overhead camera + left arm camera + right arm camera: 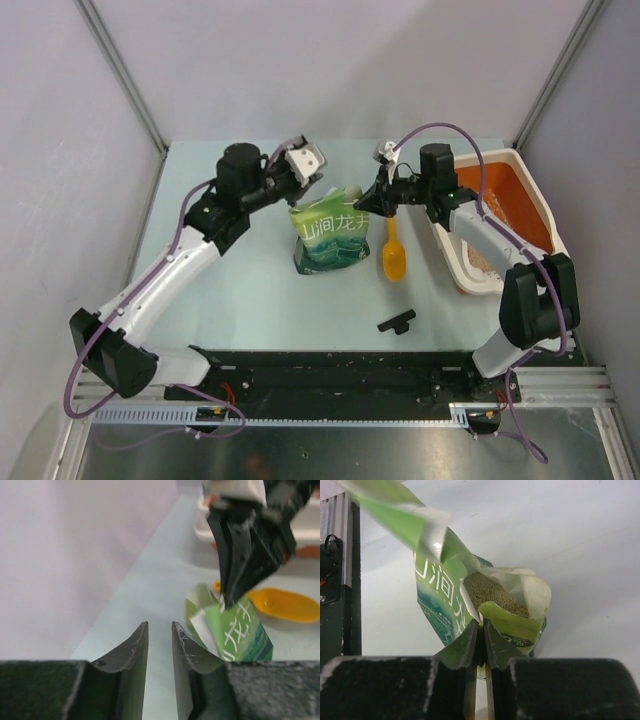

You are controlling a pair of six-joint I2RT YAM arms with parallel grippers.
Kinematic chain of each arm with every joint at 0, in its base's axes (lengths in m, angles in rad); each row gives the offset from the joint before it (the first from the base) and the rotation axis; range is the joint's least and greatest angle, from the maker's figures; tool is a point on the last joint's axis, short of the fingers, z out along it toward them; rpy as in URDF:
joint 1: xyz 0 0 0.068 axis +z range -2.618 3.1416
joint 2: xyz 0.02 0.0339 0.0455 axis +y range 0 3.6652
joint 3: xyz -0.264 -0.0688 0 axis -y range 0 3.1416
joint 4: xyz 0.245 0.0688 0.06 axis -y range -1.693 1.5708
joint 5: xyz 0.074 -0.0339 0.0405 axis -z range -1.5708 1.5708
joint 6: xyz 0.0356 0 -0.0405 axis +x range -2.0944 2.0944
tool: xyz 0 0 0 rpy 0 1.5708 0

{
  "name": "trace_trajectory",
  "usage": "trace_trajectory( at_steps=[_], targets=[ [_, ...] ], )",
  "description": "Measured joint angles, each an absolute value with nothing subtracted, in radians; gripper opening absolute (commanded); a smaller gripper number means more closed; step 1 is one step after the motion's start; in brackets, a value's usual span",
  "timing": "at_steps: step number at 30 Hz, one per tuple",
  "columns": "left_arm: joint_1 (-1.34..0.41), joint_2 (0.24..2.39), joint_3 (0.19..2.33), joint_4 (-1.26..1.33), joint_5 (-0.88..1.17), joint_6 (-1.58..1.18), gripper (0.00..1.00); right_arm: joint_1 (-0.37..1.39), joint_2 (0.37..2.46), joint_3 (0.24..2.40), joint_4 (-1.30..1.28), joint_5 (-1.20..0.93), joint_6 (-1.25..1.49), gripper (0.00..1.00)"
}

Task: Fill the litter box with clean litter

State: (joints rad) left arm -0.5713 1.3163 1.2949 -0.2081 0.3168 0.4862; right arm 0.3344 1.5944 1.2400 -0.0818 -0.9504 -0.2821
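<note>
The litter box (528, 178), a white tray with an orange inside, lies at the right of the table, with a small patch of pale litter (483, 261) at its near end. A green printed bag (328, 236) stands open in the middle. My right gripper (368, 200) is shut on the bag's top edge (512, 622), and beige-green granules (492, 591) show inside the bag. My left gripper (310, 186) hovers just left of the bag's top, its jaws a little apart and empty (160, 630). The bag (240, 630) sits to the right of its fingers.
An orange scoop (393, 256) lies on the table between the bag and the litter box; it also shows in the left wrist view (285, 605). A small black clip (396, 321) lies near the front edge. Grey walls close in the table's left, back and right.
</note>
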Motion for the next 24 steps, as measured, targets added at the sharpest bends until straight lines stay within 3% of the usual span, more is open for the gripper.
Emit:
trace_trajectory(
  at_steps=[3, 6, 10, 18, 24],
  targets=[
    [-0.56, 1.314, 1.366, -0.19, 0.317, 0.462, 0.32, 0.334, 1.601, 1.24, -0.072, -0.95, -0.276, 0.07],
    [-0.542, 1.32, 1.434, -0.168, 0.318, 0.442, 0.25, 0.334, 1.602, 1.24, -0.067, -0.95, -0.265, 0.06],
    [-0.462, 1.408, 1.535, -0.127, 0.347, 0.396, 0.0, 0.334, 1.603, 1.24, -0.062, -0.95, -0.261, 0.06],
    [-0.34, 1.818, 1.633, -0.127, 0.503, 0.329, 0.0, 0.334, 1.603, 1.24, -0.06, -0.945, -0.263, 0.06],
    [-0.352, 1.945, 1.633, -0.169, 0.673, 0.285, 0.0, 0.335, 1.603, 1.24, -0.061, -0.931, -0.286, 0.06]
  ],
)
